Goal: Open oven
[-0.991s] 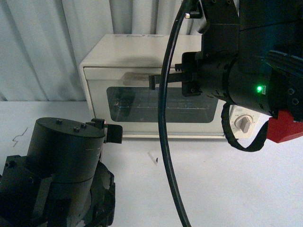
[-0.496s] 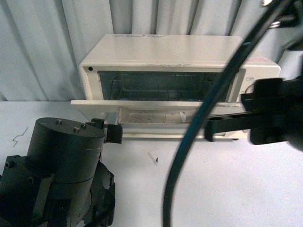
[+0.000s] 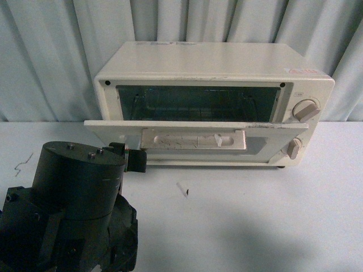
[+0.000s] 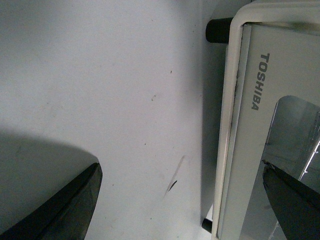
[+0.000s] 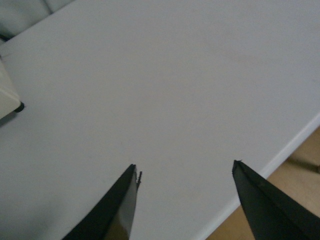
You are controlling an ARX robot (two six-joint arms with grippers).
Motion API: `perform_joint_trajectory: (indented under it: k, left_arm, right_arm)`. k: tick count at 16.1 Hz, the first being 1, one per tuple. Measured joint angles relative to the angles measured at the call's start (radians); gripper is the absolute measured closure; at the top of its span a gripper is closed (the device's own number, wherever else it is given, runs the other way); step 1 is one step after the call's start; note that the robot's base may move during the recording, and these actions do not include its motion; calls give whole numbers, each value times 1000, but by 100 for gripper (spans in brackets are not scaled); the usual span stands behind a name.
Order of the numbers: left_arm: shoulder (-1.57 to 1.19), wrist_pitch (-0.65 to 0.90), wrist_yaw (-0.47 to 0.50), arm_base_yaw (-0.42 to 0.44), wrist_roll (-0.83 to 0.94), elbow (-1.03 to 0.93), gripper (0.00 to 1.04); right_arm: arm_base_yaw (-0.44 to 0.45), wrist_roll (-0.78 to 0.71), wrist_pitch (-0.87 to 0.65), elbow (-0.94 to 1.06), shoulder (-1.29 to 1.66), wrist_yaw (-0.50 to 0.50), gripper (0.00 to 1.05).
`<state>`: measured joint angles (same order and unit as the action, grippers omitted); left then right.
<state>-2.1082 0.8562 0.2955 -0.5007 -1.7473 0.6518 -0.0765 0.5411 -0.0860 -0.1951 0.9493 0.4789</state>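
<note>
Status: oven (image 3: 210,62) sits at the far middle of the surface (image 3: 272,215), back against the curtain (image 3: 45,56). Door (image 3: 113,129) is tilted partway down, handle (image 3: 193,139) facing the near side, cavity exposed with the rack (image 3: 193,105) visible inside. Two knobs (image 3: 306,109) on the right, nothing on them.

Left pincer (image 4: 181,170): spread wide, holding nothing, hanging by the door's left end; the wrist view shows the Toshiba lettering and the glass between the fingers, and no contact that I can make out.

Right pincer (image 5: 184,165): also spread wide and empty, over bare surface well to the right of the oven, near the surface's edge. That arm is out of the front view.

My read: opening is basically done. Can't tell whether the door is at its stop or could drop a bit lower. If it's at the stop, nothing left but parking the arms
</note>
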Motion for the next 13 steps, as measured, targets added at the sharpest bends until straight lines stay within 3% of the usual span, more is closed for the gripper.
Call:
perform_joint_trajectory:
  k: [1, 2, 4, 5, 6, 9, 13]
  left_arm:
    - [0, 1, 0, 0, 0, 0, 7]
    - [0, 0, 0, 0, 0, 0, 7]
    - [0, 1, 0, 0, 0, 0, 7]
    - [1, 3, 0, 0, 0, -1, 7]
    - [1, 1, 0, 0, 0, 1, 7]
    - [1, -1, 0, 0, 0, 0, 7]
    - [1, -1, 0, 0, 0, 0, 7]
  right_arm:
    - [-3, 19, -3, 2, -2, -8, 35]
    - [13, -1, -211, 40, 31, -84, 28]
    - [83, -180, -618, 177, 134, -317, 44]
    - [78, -267, -649, 188, 122, -404, 51]
    - [77, -394, -879, 191, 16, -467, 64]
    - [77, -513, -655, 191, -203, -479, 100]
    - [77, -534, -405, 185, -458, -479, 103]
